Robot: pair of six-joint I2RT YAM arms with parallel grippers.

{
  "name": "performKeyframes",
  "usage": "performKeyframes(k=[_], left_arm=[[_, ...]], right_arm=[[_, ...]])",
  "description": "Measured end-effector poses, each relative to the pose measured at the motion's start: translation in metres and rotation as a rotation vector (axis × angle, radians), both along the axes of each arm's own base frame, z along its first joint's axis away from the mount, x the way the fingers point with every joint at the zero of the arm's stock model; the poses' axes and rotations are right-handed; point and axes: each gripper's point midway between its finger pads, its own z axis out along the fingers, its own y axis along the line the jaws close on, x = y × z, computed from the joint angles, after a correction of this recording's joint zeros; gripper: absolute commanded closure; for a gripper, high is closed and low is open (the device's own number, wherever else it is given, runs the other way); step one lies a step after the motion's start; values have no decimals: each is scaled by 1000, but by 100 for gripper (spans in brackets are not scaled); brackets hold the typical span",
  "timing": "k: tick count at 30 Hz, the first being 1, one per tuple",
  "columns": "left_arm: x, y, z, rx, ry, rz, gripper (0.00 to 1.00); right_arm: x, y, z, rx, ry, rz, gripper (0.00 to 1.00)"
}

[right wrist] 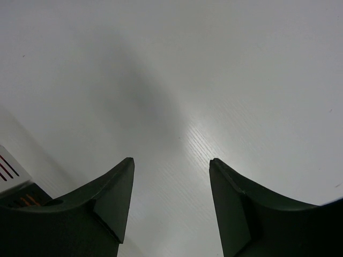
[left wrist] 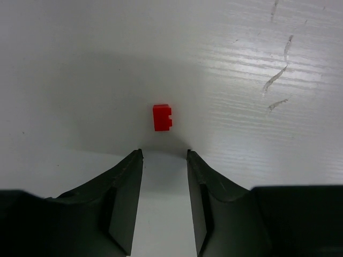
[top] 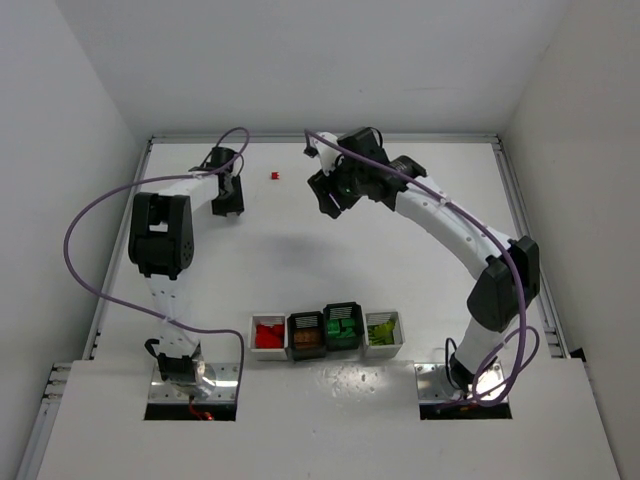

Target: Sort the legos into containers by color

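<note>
Where the worktop (top: 300, 260) nears its far edge, one small red lego (top: 273, 176) lies on its own, well apart from the containers (top: 268, 353). Item, the left gripper (left wrist: 164, 155): jaws apart, the red lego just beyond their tips and not touching them. Item, the right gripper (right wrist: 171, 163): jaws apart above white worktop, right of the red lego. Item, the containers: four joined bins in a row at the near side, holding, left to right, red, orange-brown, dark green and yellow-green legos.
</note>
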Motion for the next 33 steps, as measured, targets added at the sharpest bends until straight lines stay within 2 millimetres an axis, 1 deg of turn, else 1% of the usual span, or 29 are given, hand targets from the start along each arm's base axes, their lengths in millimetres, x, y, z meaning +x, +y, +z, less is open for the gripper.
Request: performKeyframes(k=[7, 11, 18, 22, 25, 26, 28, 29, 33], left_arm=[[12, -2, -1, -11, -23, 3, 59], [22, -2, 0, -6, -43, 3, 59], [33, 0, 0, 8, -67, 3, 59], [36, 0, 0, 9, -78, 4, 69], [38, 0, 0, 8, -84, 1, 79], [39, 0, 0, 8, -86, 0, 84], [39, -1, 0, 6, -90, -6, 88], [39, -2, 0, 3, -93, -9, 92], [30, -11, 1, -37, -109, -74, 100]], right_arm=[[2, -2, 0, 11, 8, -2, 41], [1, -3, -1, 18, 17, 2, 41], [-1, -1, -3, 24, 27, 9, 41], [-2, 0, -3, 29, 31, 16, 41], [-2, 1, -4, 31, 33, 20, 41], [-2, 1, -4, 32, 34, 20, 41], [-2, 1, -4, 33, 34, 22, 41], [-2, 1, -4, 33, 35, 22, 41], [-3, 1, -6, 33, 36, 21, 41]])
